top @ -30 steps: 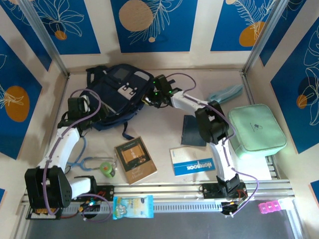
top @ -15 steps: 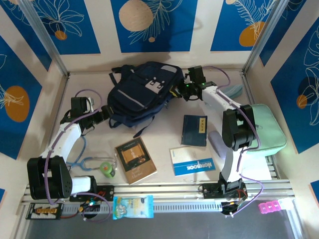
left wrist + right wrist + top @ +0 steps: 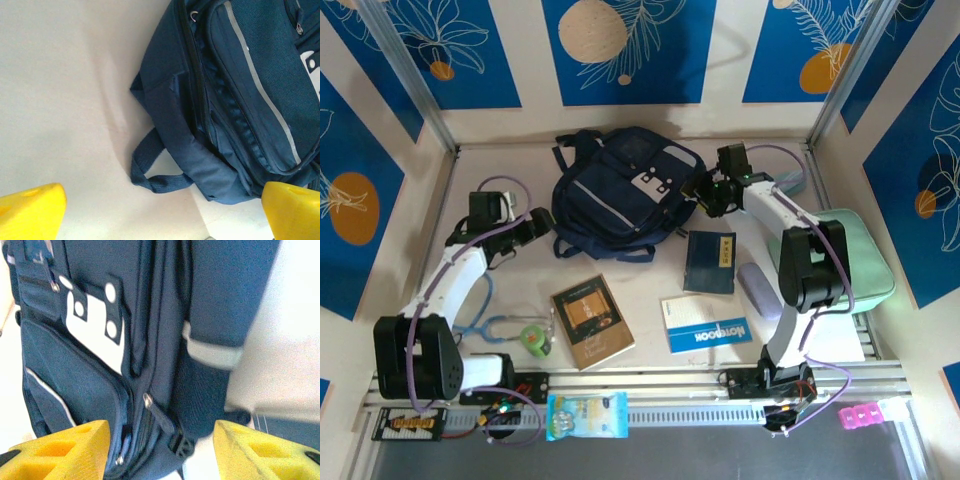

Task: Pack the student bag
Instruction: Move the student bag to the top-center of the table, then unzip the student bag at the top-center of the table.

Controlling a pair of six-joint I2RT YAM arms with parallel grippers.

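The student bag [image 3: 620, 190] lies front-up, its long axis seemingly running from the left gripper [image 3: 538, 228] to the right gripper [image 3: 708, 195]. Both sets of jaws stand apart, empty. The right wrist view shows a zipper pull [image 3: 157, 415] between the jaws; the left wrist view shows a strap loop [image 3: 141, 150].

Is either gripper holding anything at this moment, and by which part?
Nothing is held: the left gripper and right gripper both stand open next to the student bag.

Left wrist view: student bag [image 3: 240, 100] cut off at top & right edges. Right wrist view: bag blurred, top & bottom cut. Right of bag, mint-green case [image 3: 870, 265] partly hidden behind right arm [image 3: 810, 260]. Dark blue book [image 3: 710, 262] near bag: cover text too small to read.
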